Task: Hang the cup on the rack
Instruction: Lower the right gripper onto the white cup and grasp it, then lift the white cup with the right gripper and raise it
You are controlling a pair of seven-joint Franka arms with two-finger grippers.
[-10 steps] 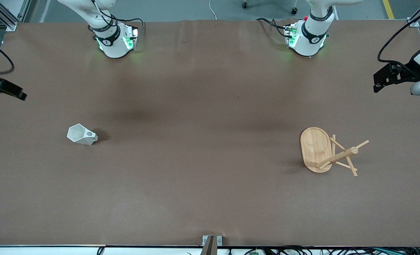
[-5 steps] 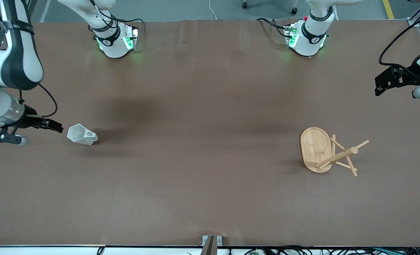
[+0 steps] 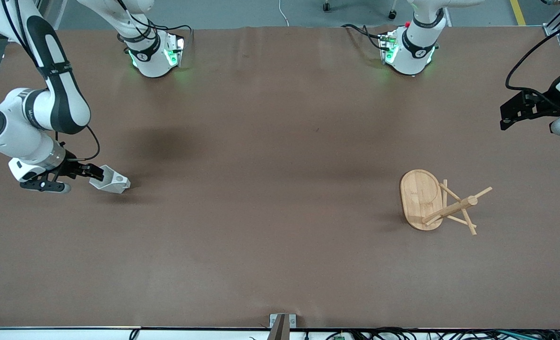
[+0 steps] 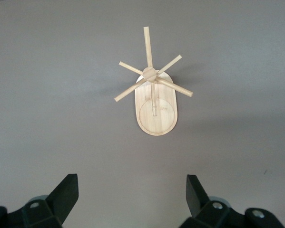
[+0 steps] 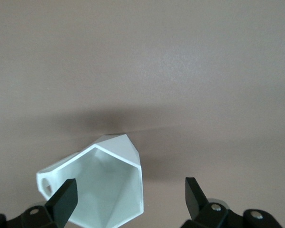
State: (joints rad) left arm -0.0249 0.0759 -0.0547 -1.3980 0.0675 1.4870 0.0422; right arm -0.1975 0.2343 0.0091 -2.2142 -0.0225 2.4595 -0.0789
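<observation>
Matt white cup [image 3: 112, 181], pale wooden rack [image 3: 438, 202], matt brown table [image 3: 270, 189].

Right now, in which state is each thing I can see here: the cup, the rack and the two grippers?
cup: standing upright on the table, not gripped.
rack: standing upright, nothing hangs on its pegs.
right gripper: open, coming down above the cup, one finger over the mouth, the other outside the cup.
left gripper: open, waiting in the air over the left arm's end of the table.
</observation>
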